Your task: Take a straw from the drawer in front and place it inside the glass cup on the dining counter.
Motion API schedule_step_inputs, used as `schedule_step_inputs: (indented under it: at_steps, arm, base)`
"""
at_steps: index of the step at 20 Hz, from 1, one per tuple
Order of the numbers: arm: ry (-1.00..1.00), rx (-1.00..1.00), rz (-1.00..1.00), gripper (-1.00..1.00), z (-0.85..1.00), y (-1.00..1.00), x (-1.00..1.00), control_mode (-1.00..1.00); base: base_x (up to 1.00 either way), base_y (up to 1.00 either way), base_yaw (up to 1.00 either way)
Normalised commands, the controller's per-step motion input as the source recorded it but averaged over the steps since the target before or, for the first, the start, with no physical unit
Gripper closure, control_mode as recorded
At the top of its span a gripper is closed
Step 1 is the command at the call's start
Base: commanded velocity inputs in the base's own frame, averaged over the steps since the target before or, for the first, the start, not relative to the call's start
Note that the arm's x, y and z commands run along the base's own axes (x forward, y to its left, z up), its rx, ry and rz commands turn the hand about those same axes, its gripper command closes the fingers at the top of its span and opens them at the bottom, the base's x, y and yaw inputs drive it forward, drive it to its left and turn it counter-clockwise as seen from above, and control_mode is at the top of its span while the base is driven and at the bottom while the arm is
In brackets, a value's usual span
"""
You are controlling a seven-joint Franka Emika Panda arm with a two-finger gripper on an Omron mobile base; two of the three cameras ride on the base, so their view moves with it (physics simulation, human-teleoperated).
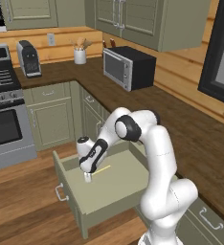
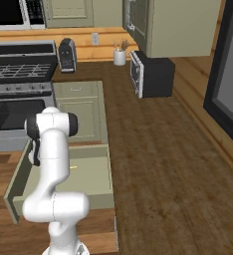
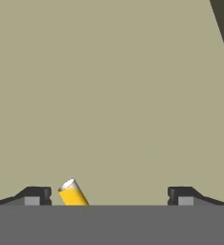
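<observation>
no readable text, labels or signs anywhere

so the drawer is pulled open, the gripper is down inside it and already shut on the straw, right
Not quite. The drawer is pulled open and the gripper is down inside it, but it is open, not shut. The hand view shows the fingertips wide apart, with the straw lying between them near one tip, ungripped.

One drawer (image 1: 115, 184) is standing open, with one yellow straw (image 1: 102, 170) lying in it. On the table (image 1: 200, 139), one black microwave (image 1: 129, 67), one coffee machine (image 1: 29, 58) and one white utensil crock (image 1: 80, 55) are sitting. One stove (image 1: 4, 103) is showing beside them.
</observation>
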Motion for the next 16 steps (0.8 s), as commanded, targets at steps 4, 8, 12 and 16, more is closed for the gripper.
schedule_step_inputs:
  at_steps: [4,8,12,16]
  arm:
    - [-0.01,0.0,0.05,1.0,-0.36,-0.1,0.0,-1.0]
    - [0.0,0.0,0.04,1.0,-0.35,-0.17,0.0,-1.0]
    - [0.0,0.01,0.02,1.0,-0.27,-0.11,0.0,-1.0]
    - [0.0,0.03,0.01,1.0,-0.11,-0.02,0.0,-1.0]
  base:
    - [0.0,0.0,0.0]
    - [0.0,0.0,0.0]
    - [0.0,0.0,0.0]
    - [0.0,0.0,0.0]
